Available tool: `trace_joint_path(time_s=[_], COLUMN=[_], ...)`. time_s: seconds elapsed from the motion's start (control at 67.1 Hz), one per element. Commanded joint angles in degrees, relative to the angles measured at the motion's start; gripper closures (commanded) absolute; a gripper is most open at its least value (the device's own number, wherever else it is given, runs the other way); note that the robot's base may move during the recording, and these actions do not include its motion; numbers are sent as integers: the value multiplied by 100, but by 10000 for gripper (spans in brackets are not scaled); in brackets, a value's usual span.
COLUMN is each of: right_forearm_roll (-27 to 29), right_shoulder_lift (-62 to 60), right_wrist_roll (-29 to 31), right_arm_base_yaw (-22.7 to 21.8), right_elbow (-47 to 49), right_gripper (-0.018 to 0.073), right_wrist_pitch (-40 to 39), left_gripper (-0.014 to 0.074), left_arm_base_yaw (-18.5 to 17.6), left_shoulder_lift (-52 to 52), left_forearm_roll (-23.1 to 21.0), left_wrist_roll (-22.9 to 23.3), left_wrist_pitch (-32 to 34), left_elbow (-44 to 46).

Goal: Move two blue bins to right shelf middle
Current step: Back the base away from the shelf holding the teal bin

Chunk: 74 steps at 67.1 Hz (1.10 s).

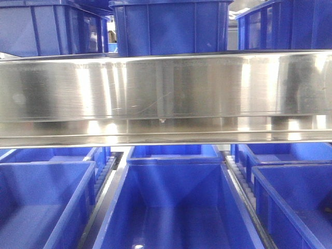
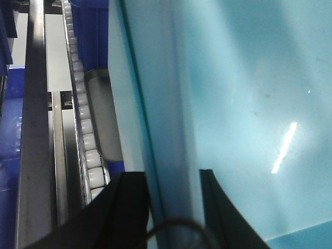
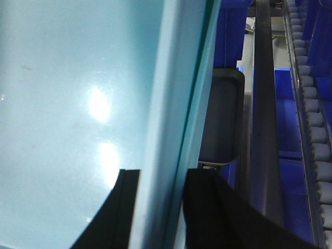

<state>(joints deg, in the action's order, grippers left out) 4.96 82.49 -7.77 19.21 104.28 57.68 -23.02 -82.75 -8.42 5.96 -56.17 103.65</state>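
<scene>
Bin (image 2: 249, 104) gripped by left end effector (image 2: 168, 176), right end effector (image 3: 165, 175), mostly cropped

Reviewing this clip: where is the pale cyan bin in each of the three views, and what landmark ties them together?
Exterior front: not in view; only dark blue bins and the steel rail.
Left wrist: pale cyan bin fills the right side, rim in the left gripper.
Right wrist: it fills the left side, rim in the right gripper.
Shared landmark: the roller track.
</scene>
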Motion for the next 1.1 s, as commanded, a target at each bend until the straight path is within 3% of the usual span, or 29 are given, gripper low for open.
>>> trace_joint_path(time_s=[0.0, 0.655, 1.088], right_forearm_roll=[-112, -112, -112], right_shoulder_lift=[-51, -18, 30], right_wrist_roll=[-24, -24, -24], right_arm_base_yaw=[-16, -16, -16], right_elbow=[66, 64, 64], right_gripper=[713, 713, 713], right_wrist_pitch=[-455, -459, -564], left_gripper=[707, 707, 707], left_arm_base_yaw=[-6, -6, -6], left_shoulder_lift=[121, 87, 6], left_forearm_roll=[-292, -292, -292], left_wrist_roll=[-120, -120, -120], left_wrist_pitch=[366, 366, 807], left_elbow=[102, 102, 102])
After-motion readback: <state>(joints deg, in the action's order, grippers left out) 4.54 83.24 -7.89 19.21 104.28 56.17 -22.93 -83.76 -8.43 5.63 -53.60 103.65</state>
